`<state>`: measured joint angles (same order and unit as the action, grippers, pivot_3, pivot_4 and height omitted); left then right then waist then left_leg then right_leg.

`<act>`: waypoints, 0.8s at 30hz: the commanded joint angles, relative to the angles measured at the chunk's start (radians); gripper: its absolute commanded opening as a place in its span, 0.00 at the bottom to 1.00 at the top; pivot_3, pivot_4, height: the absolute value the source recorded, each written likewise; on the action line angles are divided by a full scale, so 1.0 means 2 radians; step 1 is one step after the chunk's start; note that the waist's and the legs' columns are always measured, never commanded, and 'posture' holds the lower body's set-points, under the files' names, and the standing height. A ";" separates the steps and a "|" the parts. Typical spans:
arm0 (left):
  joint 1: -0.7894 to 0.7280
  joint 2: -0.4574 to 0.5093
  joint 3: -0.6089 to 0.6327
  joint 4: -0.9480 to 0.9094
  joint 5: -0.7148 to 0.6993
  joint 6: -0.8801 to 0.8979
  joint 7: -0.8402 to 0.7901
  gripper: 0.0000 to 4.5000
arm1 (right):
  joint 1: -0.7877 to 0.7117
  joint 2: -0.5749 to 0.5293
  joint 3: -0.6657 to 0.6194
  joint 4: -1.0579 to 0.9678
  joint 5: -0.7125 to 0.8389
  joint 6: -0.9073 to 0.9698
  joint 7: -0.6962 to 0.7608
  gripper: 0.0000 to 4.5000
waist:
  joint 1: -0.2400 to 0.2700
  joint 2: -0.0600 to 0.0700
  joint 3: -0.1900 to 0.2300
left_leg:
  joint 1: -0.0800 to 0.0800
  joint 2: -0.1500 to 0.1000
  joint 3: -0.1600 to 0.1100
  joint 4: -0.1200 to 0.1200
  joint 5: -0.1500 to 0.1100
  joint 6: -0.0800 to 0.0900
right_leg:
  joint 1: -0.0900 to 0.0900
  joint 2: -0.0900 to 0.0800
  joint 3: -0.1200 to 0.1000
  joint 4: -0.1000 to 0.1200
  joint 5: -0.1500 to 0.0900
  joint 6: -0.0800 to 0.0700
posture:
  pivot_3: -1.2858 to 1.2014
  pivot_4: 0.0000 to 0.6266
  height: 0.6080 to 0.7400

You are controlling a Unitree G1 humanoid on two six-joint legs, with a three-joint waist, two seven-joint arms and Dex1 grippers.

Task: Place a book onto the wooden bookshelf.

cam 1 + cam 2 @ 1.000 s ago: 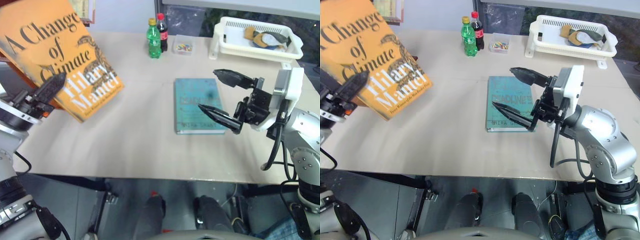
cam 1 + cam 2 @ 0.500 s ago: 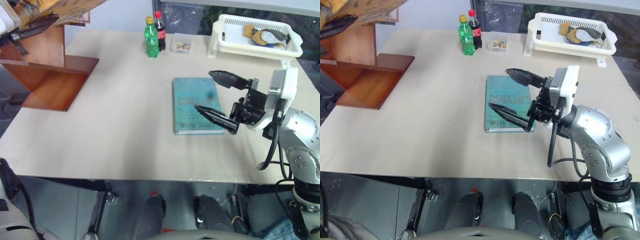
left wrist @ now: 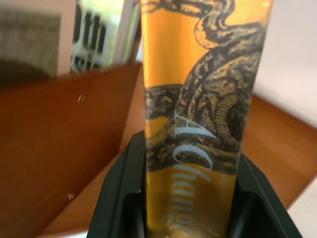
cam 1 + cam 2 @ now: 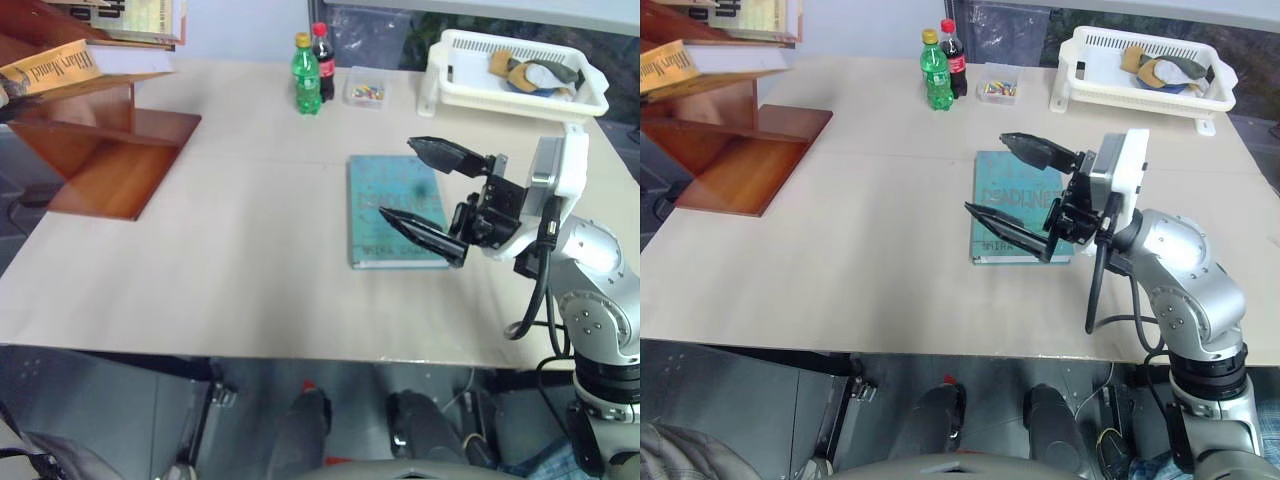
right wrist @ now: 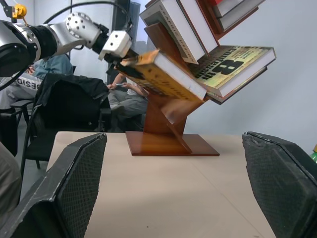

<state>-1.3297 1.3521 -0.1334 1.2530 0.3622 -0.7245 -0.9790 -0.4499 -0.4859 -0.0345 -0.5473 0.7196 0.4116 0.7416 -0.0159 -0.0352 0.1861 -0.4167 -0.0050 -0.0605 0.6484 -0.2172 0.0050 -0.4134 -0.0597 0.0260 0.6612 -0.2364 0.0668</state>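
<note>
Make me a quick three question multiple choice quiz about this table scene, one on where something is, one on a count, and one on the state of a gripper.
1. Where does the teal-blue book lie?
A. Flat on the table
B. In the white basket
C. On the wooden bookshelf

2. How many bottles stand at the table's far edge?
A. One
B. Two
C. Four

3. What is the left gripper doing?
A. Open over the table
B. Shut on a bottle
C. Shut on the orange-yellow book

Answers:
1 A, the head views show it flat on the table, under the open right gripper.
2 B, one green and one dark with a red cap.
3 C, the left wrist view shows its fingers clamped on the orange-yellow book at the wooden bookshelf.
</note>
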 commanded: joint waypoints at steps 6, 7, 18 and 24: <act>-0.075 -0.002 -0.068 0.037 0.114 0.044 0.115 0.23 | 0.008 -0.001 -0.010 -0.023 0.000 -0.010 -0.009 1.00 | -0.002 0.000 0.000 | 0.000 0.000 0.000 0.000 0.000 0.000 | 0.000 0.000 0.000 0.000 0.000 0.000 | 0.52 0.24 1.00; -0.080 -0.006 -0.072 0.039 0.120 0.046 0.120 0.23 | 0.009 -0.001 -0.011 -0.024 0.000 -0.011 -0.010 1.00 | -0.002 0.000 0.000 | 0.000 0.000 0.000 0.000 0.000 0.000 | 0.000 0.000 0.000 0.000 0.000 0.000 | 0.52 0.24 1.00; -0.092 -0.045 -0.113 0.047 0.173 -0.009 0.196 0.23 | 0.018 -0.002 -0.012 -0.034 -0.001 -0.010 -0.021 1.00 | 0.000 -0.001 0.001 | 0.000 0.000 0.000 0.000 0.000 0.000 | 0.000 0.000 0.000 0.001 0.000 0.000 | 0.52 0.24 1.00; -0.098 -0.055 -0.109 0.049 0.169 -0.050 0.199 0.23 | 0.022 -0.007 -0.017 -0.036 0.001 -0.007 -0.023 1.00 | -0.001 -0.002 0.001 | 0.000 0.000 0.000 0.000 0.000 0.000 | 0.000 0.000 0.000 0.000 0.001 -0.001 | 0.52 0.24 1.00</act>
<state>-1.4849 1.2257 -0.3645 1.3612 0.7126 -0.8120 -0.5952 -0.4055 -0.4932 -0.0384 -0.5793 0.7117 0.4095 0.7003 -0.0173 -0.0386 0.1886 -0.4169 -0.0054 -0.0604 0.6490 -0.2172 0.0049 -0.4137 -0.0606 0.0256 0.6621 -0.2345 0.0639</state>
